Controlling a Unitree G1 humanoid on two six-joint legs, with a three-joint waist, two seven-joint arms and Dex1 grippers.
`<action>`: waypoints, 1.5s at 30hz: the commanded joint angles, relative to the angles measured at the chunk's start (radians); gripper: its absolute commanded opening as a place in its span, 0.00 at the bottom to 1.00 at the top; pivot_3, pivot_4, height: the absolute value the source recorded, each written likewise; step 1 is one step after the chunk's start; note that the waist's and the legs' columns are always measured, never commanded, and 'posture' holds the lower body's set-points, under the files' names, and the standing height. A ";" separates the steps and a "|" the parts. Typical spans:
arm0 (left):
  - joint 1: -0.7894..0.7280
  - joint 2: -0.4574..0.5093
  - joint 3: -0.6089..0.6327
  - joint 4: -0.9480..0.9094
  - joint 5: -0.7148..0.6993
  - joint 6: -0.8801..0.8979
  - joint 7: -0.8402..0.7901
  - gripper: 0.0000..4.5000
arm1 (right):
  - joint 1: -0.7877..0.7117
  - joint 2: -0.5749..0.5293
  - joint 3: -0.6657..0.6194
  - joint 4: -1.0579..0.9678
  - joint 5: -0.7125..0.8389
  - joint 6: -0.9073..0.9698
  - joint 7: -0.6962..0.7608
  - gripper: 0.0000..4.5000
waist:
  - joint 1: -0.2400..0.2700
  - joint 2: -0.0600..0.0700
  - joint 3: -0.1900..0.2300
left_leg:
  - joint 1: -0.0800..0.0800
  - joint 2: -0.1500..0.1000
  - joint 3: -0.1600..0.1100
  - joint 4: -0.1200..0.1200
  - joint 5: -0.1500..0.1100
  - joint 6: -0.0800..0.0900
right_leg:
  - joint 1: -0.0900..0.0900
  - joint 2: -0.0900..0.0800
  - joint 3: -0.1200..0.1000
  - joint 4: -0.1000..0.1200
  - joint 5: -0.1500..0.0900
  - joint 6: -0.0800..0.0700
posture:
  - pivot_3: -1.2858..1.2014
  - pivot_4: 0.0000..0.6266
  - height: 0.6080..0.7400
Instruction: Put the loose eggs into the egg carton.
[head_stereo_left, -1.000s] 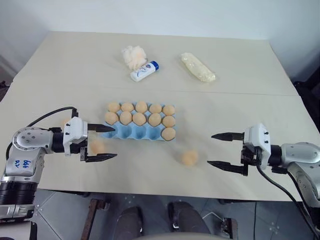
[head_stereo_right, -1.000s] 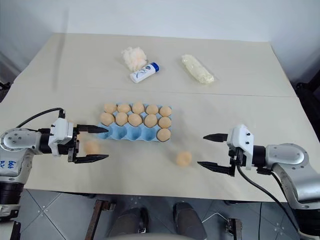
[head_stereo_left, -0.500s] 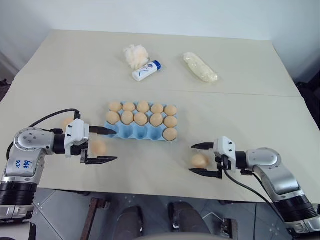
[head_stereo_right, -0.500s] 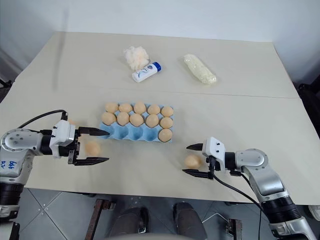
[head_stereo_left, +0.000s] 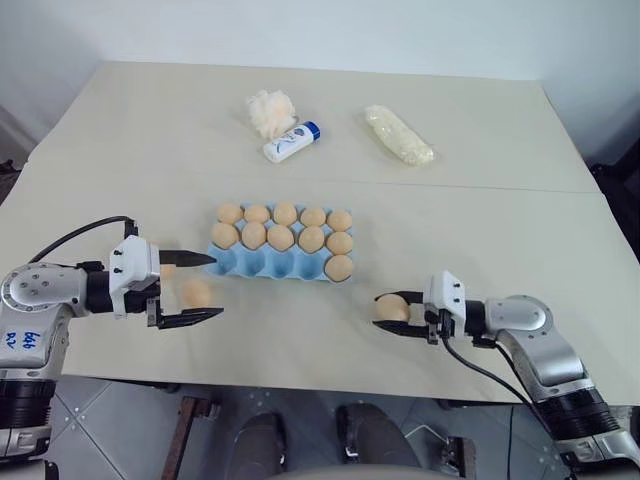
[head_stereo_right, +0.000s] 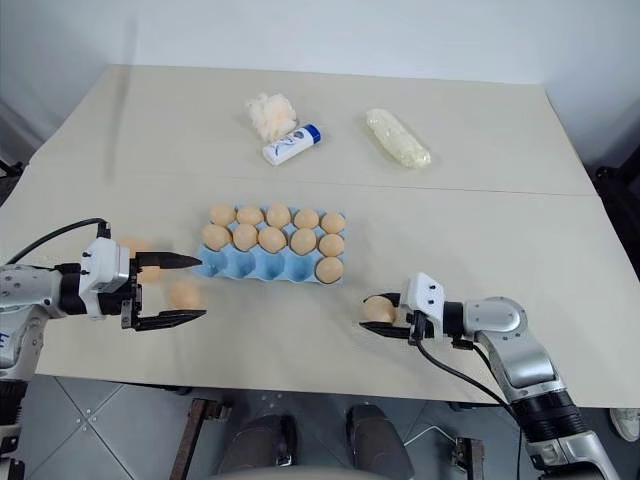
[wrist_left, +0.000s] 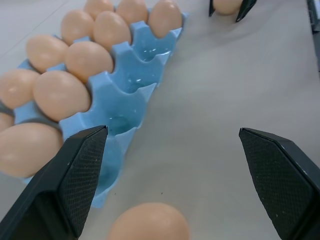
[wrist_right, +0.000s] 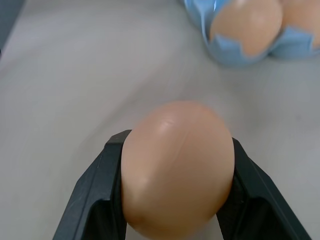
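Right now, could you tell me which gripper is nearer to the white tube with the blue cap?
Left. The left gripper is beside the egg carton's left end; the right gripper, shut on an egg, is farther from the tube.

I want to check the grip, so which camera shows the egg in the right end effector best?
The right wrist view: the egg sits large between both fingers. The eye views show it small at the right end effector; the left wrist view shows it far off.
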 joint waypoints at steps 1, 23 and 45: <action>0.015 -0.003 0.045 -0.004 -0.013 -0.007 0.030 1.00 | -0.099 0.042 -0.015 -0.150 0.127 0.175 -0.049 0.39 | -0.006 0.000 0.000 | 0.000 0.000 0.000 0.000 0.000 0.000 | 0.000 0.000 0.000 0.001 0.000 0.000 | 0.52 0.24 1.00; 0.146 -0.009 0.166 -0.099 -0.066 0.067 0.168 1.00 | -0.390 0.336 0.090 0.081 -0.042 0.071 -0.191 0.90 | -0.023 -0.001 -0.001 | -0.017 -0.001 -0.002 0.005 0.001 0.000 | -0.018 -0.002 -0.002 0.013 0.000 0.000 | 0.52 0.24 1.00; 0.426 -0.107 0.358 -0.179 -0.078 0.143 0.287 1.00 | -0.135 0.023 -0.080 -0.012 0.079 -0.087 0.113 0.99 | -0.015 -0.002 -0.001 | -0.013 -0.003 -0.003 0.004 0.004 0.000 | -0.014 -0.004 -0.003 0.010 0.001 -0.001 | 0.52 0.24 1.00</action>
